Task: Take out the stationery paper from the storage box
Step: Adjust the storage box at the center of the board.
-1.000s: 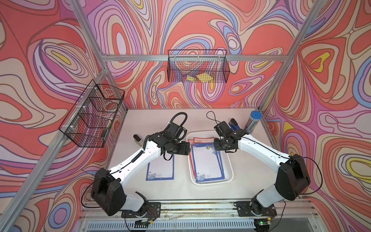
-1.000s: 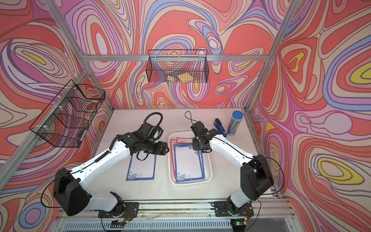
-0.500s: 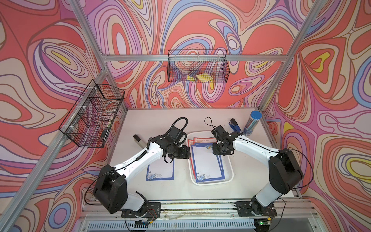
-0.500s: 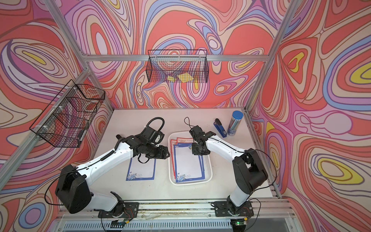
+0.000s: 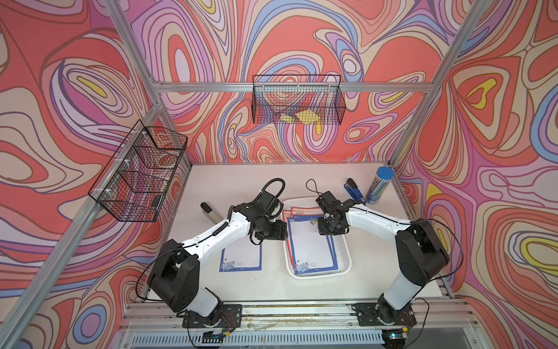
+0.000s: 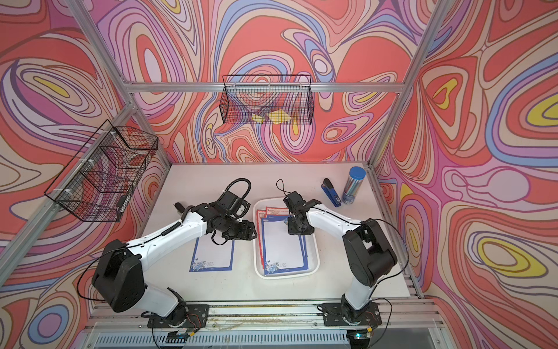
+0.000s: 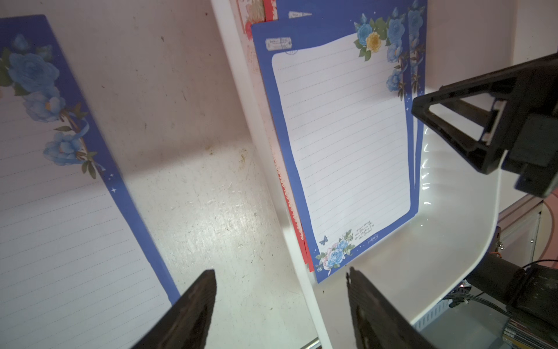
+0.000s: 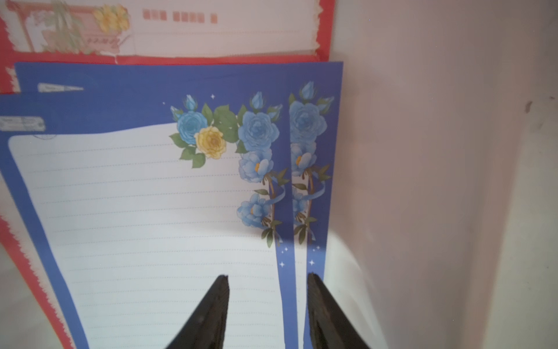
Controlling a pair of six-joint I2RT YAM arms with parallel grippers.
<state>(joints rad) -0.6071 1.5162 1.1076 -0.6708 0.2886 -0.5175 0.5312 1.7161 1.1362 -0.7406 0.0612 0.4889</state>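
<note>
Enclosure: walls papered in swirling red, pink and lilac. A white bench [image 5: 271,178] sits within an aluminium frame.

Top views:
- The storage box [image 5: 347,263] rests on the bench right of centre, seen in both top views.
- The stationery paper [image 5: 311,246] lies inside it as a fanned stack. Blue-bordered sheets are uppermost, and red-bordered sheets show at the far and left edges.
- One loose sheet [image 5: 241,256], blue-bordered, lies flat on the bench just beside the box on its left, not touching it.
- The left pincer [image 5: 271,234] hangs over the far end of that sheet, near the box's left rim.
- The right pincer [image 5: 330,226] points down over the far right part of the stack.
- A blue stapler [image 5: 354,193] and a blue-capped tube [image 5: 379,185] occupy the far right corner of the bench.
- A back wire basket [image 5: 297,101] holds yellow paper pieces [image 5: 302,117].
- A side wire basket [image 5: 142,172] hangs on the left wall.

Left wrist view:
- The left pincer [image 7: 280,272] is released, its fingers wide apart with nothing between them.
- The box's left rim passes between the fingers. The loose sheet is to one side and the stack to the other.
- The right pincer shows at the stack's right edge.

Right wrist view:
- The right pincer [image 8: 267,276] stands parted, with nothing clamped.
- Its fingers straddle the blue right-hand border of the top sheet.
- Contact with the paper cannot be determined.
</note>
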